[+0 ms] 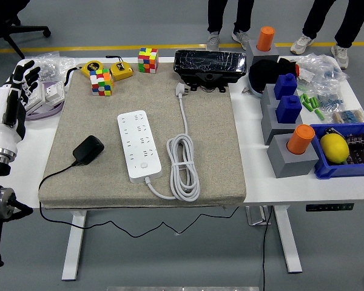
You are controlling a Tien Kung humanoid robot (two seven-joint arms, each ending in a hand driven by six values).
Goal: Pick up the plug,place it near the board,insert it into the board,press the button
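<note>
A rough, matt beige cloth mat covers the smooth white table. The white board looks like glossy plastic; the black plug looks like matt plastic.

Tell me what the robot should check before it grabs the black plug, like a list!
1. Plug easy to reach: ok. The black plug lies alone on the grey mat, nothing on top of it.
2. Hand ready: ok. The left hand is open and holds nothing.
3. Hand close to the plug: not ok. It is out at the table's left edge, well away from it.
4. Power strip sockets clear: ok. Nothing is plugged into its top.
5. Plug's cord free: cannot tell. It runs off the mat's front edge and hangs below the table.
6. Right hand: cannot tell, it is out of view.
</note>
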